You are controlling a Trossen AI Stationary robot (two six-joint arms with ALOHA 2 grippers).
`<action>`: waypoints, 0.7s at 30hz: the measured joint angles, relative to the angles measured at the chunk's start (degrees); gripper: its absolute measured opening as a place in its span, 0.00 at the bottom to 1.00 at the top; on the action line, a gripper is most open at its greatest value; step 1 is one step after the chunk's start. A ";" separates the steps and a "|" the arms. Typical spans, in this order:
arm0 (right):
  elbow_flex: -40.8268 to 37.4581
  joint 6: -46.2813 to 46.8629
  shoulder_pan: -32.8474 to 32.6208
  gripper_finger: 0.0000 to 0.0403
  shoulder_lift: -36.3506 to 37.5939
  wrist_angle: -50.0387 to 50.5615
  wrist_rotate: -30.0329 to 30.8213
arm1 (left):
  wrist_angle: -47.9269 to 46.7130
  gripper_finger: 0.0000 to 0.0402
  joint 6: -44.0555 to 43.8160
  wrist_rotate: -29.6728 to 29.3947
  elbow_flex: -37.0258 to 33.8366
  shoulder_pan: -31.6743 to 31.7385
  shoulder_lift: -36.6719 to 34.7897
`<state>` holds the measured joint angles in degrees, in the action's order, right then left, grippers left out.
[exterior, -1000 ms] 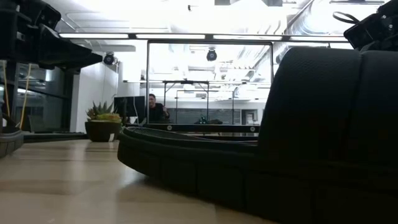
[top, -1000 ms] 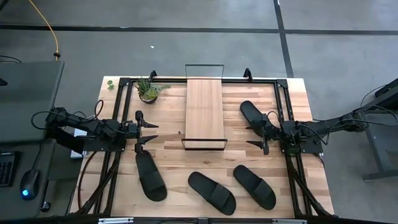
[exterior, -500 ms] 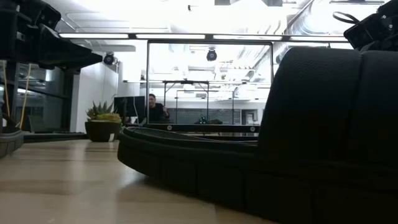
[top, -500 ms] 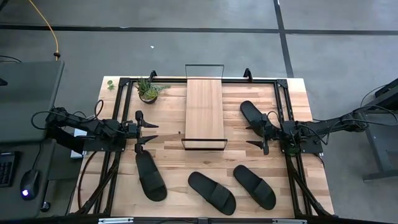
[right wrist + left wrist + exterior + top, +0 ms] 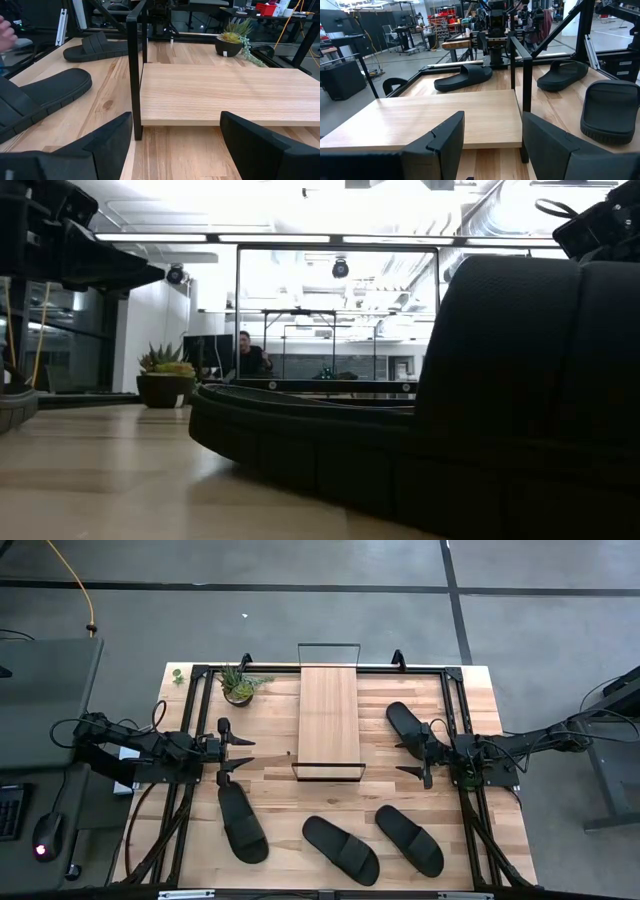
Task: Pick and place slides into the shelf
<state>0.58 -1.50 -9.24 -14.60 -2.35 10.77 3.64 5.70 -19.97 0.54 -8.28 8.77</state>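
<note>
Nothing is placed yet: the shelf (image 5: 329, 721) stands bare mid-worktop (image 5: 275, 795), and all four slides (image 5: 341, 849) lie on the wood around it, three along the near edge and one beside the right arm. The left claw (image 5: 237, 752) and right claw (image 5: 417, 757) flank the shelf's near end, both spread apart and holding nothing. Every slide remains to be picked.

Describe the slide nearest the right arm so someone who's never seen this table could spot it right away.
Find the shelf, the pale plank rack in the middle of the table. On its right side, beside the right gripper, lies one black slide. It is alone there; the other three slides lie along the table's front edge.
</note>
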 joint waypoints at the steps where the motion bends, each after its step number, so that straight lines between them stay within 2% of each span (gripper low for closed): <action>1: 0.01 0.00 0.00 0.73 0.00 0.02 0.01 | 0.02 0.46 -0.01 0.00 0.00 0.01 -0.02; 21: 0.00 -0.70 -0.02 0.73 -0.01 0.00 0.01 | 1.13 0.46 0.49 0.00 0.00 0.01 -0.01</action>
<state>0.58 -2.20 -9.25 -14.61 -2.35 10.77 4.76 6.20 -19.97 0.54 -8.27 8.76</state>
